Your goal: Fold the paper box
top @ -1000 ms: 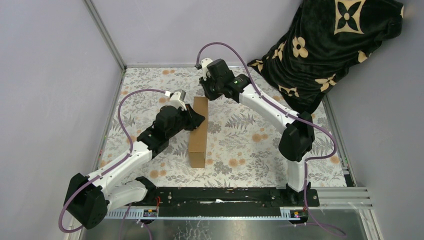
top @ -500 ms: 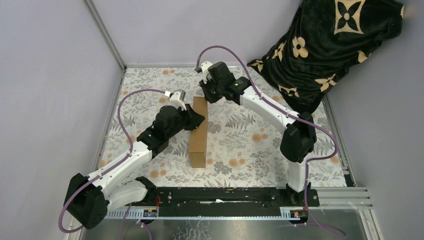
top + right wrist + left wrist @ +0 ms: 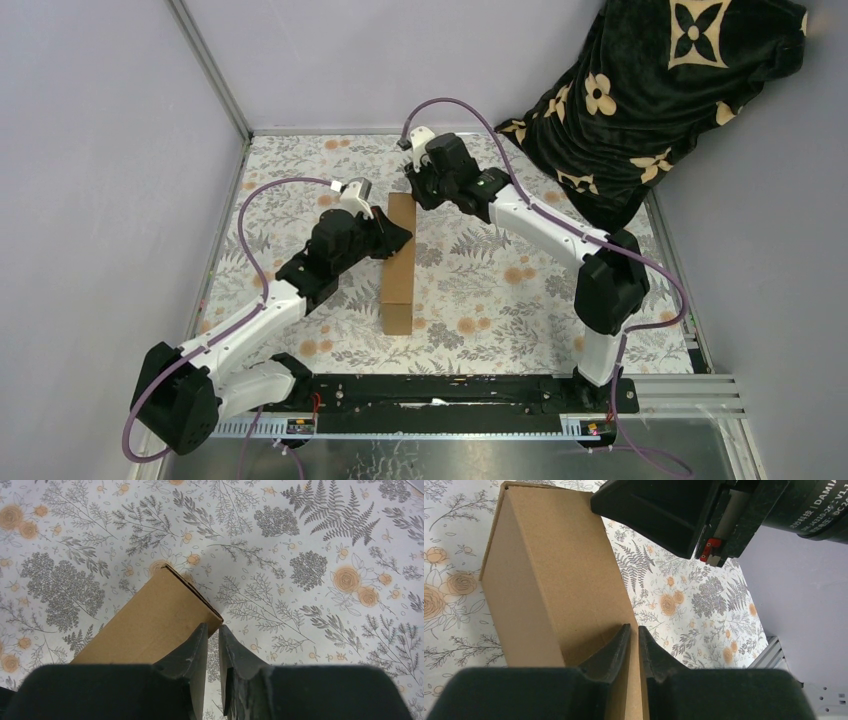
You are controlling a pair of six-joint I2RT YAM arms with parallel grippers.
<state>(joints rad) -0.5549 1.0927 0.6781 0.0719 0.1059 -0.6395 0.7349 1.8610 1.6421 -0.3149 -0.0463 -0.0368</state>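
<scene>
**A:** Entry one, leftmost?
**B:** Left gripper (image 3: pixel 634 630). Jaws pinched on a long edge of the paper box (image 3: pixel 398 268), about midway along it.

**A:** Entry two?
**B:** The paper box itself. Plain brown card, a narrow block lying lengthwise mid-table on the floral cloth (image 3: pixel 500 290), between the two arms.

**A:** Entry three?
**B:** Right gripper (image 3: pixel 213 630). It sits at the box's far corner, jaws drawn almost together with a thin slit. Whether card sits in that slit cannot be told.

**A:** Rightmost?
**B:** Dark blanket (image 3: pixel 650 80) with pale flower motifs, well apart from the work.

**A:** Handling note?
**B:** It looks like a squaring or tucking step at the far end. The left should steady the wall without crushing it. The right should press along the crease, square to the end, without skewing or dragging the box.

**A:** Markings?
**B:** On the right arm's wrist housing (image 3: pixel 819 505), white letters "DAMIA", cut off by the frame. Smaller characters are illegible. None seen on the box.
</scene>
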